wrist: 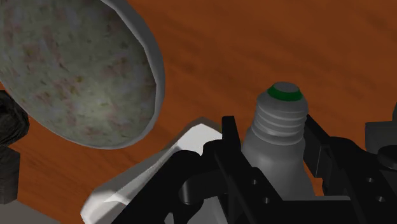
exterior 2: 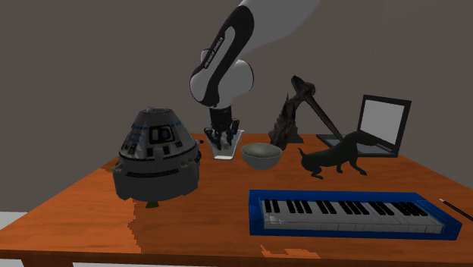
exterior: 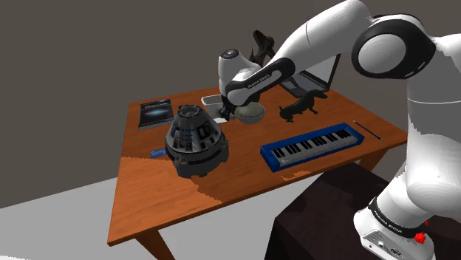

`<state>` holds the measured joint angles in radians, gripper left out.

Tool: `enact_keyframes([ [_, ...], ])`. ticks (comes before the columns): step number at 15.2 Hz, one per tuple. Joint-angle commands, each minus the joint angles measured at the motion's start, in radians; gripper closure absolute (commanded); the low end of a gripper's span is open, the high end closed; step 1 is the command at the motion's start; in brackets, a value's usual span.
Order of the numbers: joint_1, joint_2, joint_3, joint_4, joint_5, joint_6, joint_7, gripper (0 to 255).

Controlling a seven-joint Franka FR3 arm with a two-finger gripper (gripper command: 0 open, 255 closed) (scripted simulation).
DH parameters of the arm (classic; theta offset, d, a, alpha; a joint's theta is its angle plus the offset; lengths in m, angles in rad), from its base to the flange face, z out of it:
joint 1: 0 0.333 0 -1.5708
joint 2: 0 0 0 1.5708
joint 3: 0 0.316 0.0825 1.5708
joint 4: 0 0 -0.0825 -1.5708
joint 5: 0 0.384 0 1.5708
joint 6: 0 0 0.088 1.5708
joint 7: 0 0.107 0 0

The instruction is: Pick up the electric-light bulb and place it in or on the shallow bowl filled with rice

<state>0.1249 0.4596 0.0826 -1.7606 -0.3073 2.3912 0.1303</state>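
Black jaws clamped on smooth pale-grey bulb, ribbed screw base, green-ringed tip. It sits over a flat white tray, just beside a shallow grey bowl of speckled rice. Orange-brown wood-grain table. Pale lettering on arm's black panels, prob. a maker's mark, unreadable.

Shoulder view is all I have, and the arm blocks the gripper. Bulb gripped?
Observer: Yes. In the wrist view the fingers clasp the bulb on both sides, with its screw base pointing away from the gripper.
Operator: Gripper versus bowl?
Observer: In the second exterior view the bowl sits just to that view's right of the gripper, apart from it.
Operator: What's under the gripper?
Observer: A white tray, not the bowl.
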Motion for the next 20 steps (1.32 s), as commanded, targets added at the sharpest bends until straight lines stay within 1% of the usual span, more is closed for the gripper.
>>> enact_keyframes([
  [1, -0.002, -0.013, 0.003, 0.011, 0.007, -0.023, -0.009, 255],
  [9, -0.006, -0.061, 0.013, 0.046, 0.028, -0.103, -0.034, 255],
  [14, -0.09, -0.074, -0.006, 0.019, 0.059, -0.07, -0.148, 255],
  [20, -0.19, -0.063, -0.027, 0.029, 0.1, -0.047, -0.291, 255],
])
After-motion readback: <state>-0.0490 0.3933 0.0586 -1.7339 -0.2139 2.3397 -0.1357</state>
